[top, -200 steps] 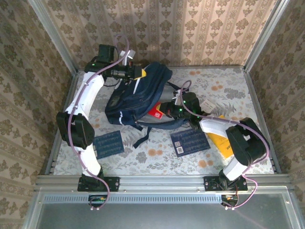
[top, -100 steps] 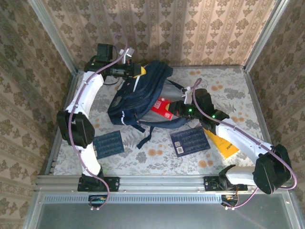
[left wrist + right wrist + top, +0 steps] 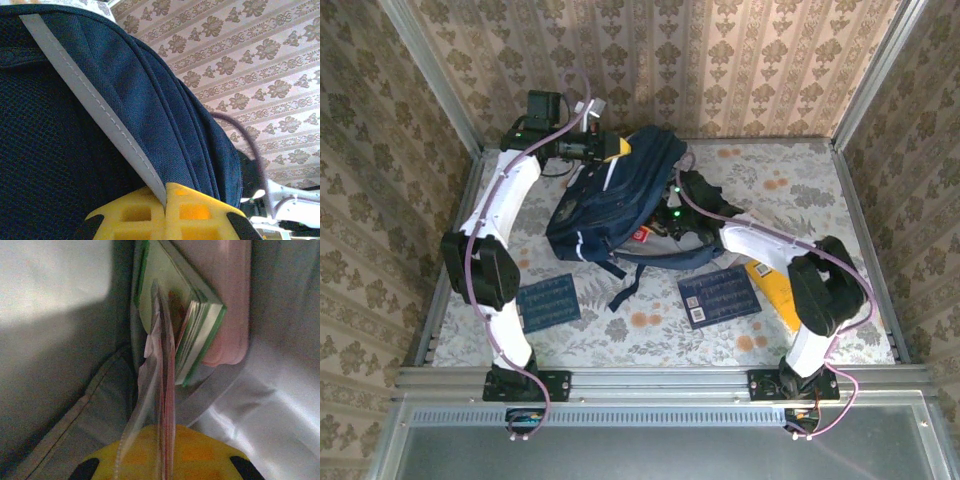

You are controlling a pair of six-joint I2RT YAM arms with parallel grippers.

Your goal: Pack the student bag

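Floral tabletop [image 3: 800, 190], student bag [image 3: 610, 200]: left gripper [image 3: 165, 200] pinches the white trim [image 3: 100, 125], right gripper [image 3: 162, 452] clamps a red booklet [image 3: 168, 400] inside. Best slid deep beside the book [image 3: 165, 290], mouth held high.

I see the table [image 3: 800, 190] (floral top) carrying the bag [image 3: 610, 200], left booklet [image 3: 547, 301], right booklet [image 3: 718, 296] and yellow book [image 3: 778, 295].

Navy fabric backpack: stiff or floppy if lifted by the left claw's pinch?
Probably floppy: the large navy fabric backpack slumps in folds beside the left claw, shut on its white stripe trim. Likely bottom-heavy, with a green-edged book already inside. Woven cloth should resist slipping.
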